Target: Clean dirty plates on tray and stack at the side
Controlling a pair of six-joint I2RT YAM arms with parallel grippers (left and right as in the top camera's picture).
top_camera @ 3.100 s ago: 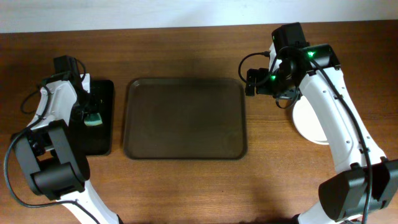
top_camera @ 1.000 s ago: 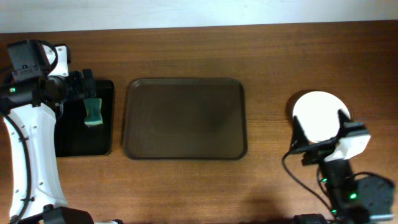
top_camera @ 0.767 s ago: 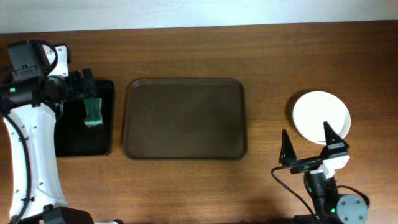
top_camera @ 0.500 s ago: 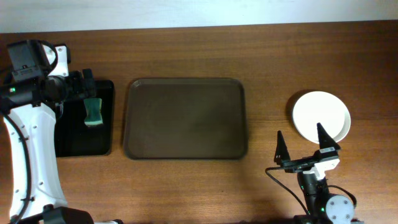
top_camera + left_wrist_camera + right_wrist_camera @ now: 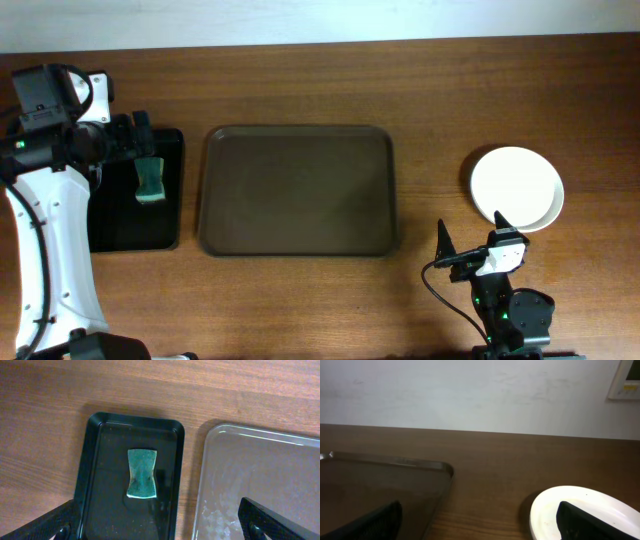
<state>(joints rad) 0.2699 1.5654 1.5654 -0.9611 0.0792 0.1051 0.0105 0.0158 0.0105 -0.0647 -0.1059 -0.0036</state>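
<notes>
The dark brown tray [image 5: 298,190] lies bare in the middle of the table. The white plates [image 5: 517,188] sit on the table to its right and show as one round disc from above. My right gripper [image 5: 472,232] is open and empty, low near the front edge, just in front of the plates. In the right wrist view the plates [image 5: 570,510] lie at the lower right behind one finger [image 5: 592,521], with the tray [image 5: 380,485] at the left. My left gripper [image 5: 137,140] is open and empty above a green sponge [image 5: 150,180].
The sponge [image 5: 141,473] lies in a small narrow black tray [image 5: 105,502] left of the brown tray [image 5: 260,475]. The open left gripper [image 5: 160,530] hangs above them. A white wall runs along the table's far edge [image 5: 480,430].
My right arm has pulled back from the plates toward the front edge and folded low. The plates stay on the table. The left arm and sponge have not moved in the last second.
</notes>
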